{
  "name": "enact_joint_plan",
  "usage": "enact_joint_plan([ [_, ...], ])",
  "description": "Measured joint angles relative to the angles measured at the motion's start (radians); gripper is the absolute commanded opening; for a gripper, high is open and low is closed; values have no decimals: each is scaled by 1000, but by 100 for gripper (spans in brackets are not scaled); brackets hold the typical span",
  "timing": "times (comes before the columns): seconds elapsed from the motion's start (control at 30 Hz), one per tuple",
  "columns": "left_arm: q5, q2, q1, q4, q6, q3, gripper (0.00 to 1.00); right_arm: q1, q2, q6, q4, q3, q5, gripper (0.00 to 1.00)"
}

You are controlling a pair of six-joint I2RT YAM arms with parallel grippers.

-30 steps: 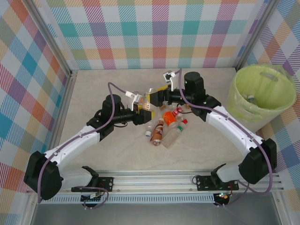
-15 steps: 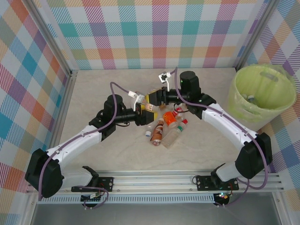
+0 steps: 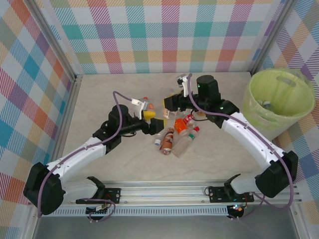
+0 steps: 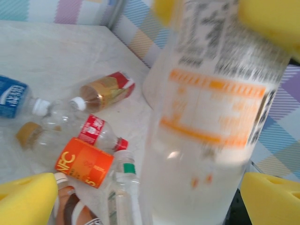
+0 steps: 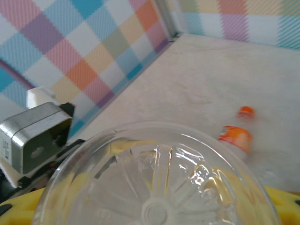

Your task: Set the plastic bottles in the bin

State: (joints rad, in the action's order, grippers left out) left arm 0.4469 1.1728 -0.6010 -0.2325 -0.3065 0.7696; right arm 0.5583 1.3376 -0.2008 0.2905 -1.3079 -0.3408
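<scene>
Reaching inward over the desk (image 3: 104, 94), both arms meet: right hand (image 3: 170, 102) clamps an orange-labelled clear bottle (image 4: 211, 122), left hand (image 3: 153, 118) spread wide around it; other bottles (image 3: 177, 135) lie nearby, bin (image 3: 260, 118) far right.

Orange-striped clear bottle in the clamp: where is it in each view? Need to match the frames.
Top external: the bottle is near the middle of the picture, between the left gripper and the right gripper, hard to make out.
Left wrist: centre-right, large and blurred, label towards the camera.
Right wrist: its ribbed base spans the lower half.
Shared landmark: the yellow pads of the right gripper, either side of the bottle.
</scene>
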Motion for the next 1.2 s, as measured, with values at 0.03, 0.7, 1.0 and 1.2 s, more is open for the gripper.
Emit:
enact_joint_plan([
  [0.03, -19, -1, 0, 5, -4, -2, 100, -7, -19, 24, 27, -15, 52, 54],
  [0.7, -285, -12, 0, 50, -72, -77, 100, -383, -360, 336, -124, -3, 692, 53],
  [1.0, -345, -12, 0, 56, -88, -79, 100, -620, -277, 368, -211, 26, 839, 54],
  [1.2, -376, -11, 0, 85, -94, -79, 100, -763, -172, 400, -227, 113, 917, 55],
])
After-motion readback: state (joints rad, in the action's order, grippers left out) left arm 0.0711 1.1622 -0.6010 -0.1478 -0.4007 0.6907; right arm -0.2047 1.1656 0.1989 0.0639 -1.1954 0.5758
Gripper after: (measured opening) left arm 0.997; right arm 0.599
